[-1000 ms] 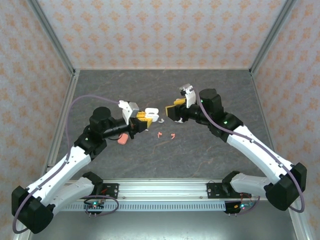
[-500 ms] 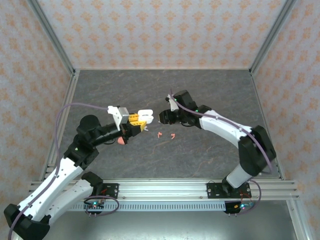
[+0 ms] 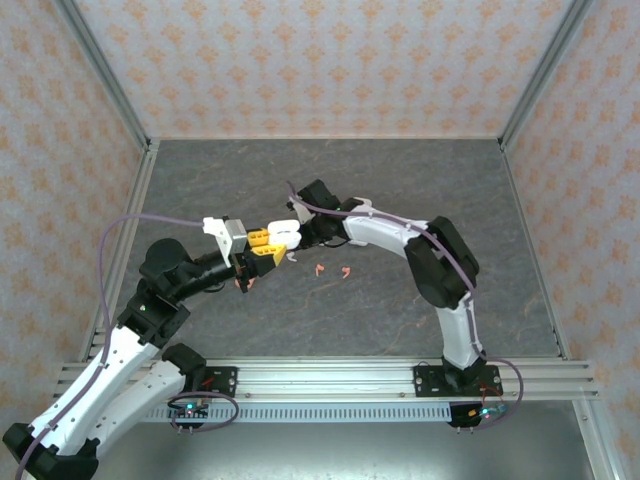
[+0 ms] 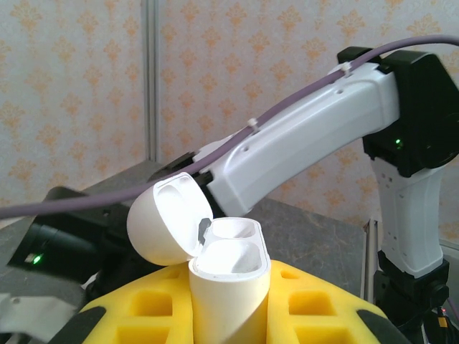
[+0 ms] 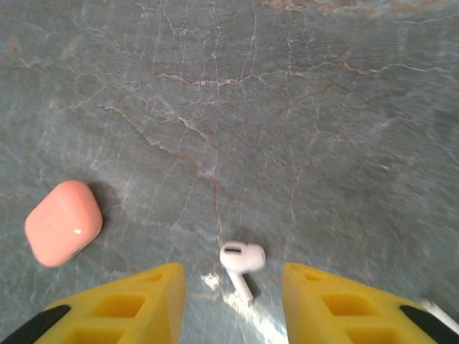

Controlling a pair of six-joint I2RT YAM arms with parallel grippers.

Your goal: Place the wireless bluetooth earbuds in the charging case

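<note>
My left gripper [image 4: 229, 304] is shut on a white charging case [image 4: 229, 287], held upright between its yellow fingers. The lid [image 4: 161, 222] is swung open and both wells look empty. In the top view this case [image 3: 284, 232] sits left of centre. My right gripper [image 5: 233, 287] points down at the table and is open. One white earbud [image 5: 242, 258] lies between its yellow fingers [image 5: 129, 308], touching neither. Two coral-red earbuds [image 3: 320, 269] [image 3: 346, 271] lie on the table to the right.
A closed pink case [image 5: 63, 222] lies on the grey stone-patterned table [image 5: 287, 107], left of the right gripper. The right arm [image 3: 380, 228] stretches across the middle, close behind the held case. Patterned walls [image 3: 320, 70] enclose the table.
The right arm swung left and down over the table beside the left gripper, and its jaws narrowed. The left arm drew back to the left with the open case.
</note>
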